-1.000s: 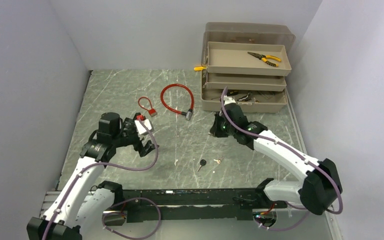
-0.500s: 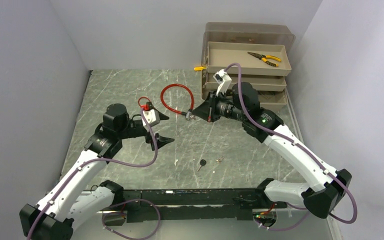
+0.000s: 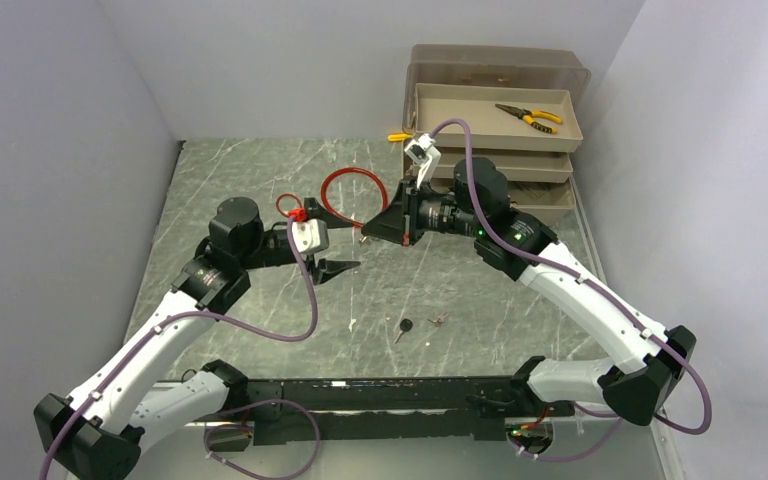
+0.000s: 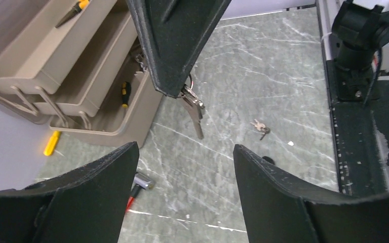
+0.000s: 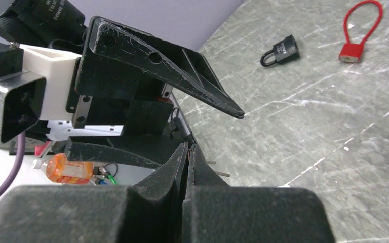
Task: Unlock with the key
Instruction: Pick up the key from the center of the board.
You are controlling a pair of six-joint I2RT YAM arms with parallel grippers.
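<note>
Holding a key (image 4: 195, 109) clamped in the right tool (image 3: 367, 228) above the tabletop (image 3: 240, 170), facing the left tool (image 4: 185, 149) spread wide apart, with a red cable lock (image 3: 350, 171) just behind and another key (image 3: 403, 326) nearer the bases.

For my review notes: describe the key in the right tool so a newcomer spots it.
Start at the beige tool trays at the back right. Just in front, the right tool points left; the silver key dangles from its tip, airborne, unlike the black-headed key lying on the table.
</note>
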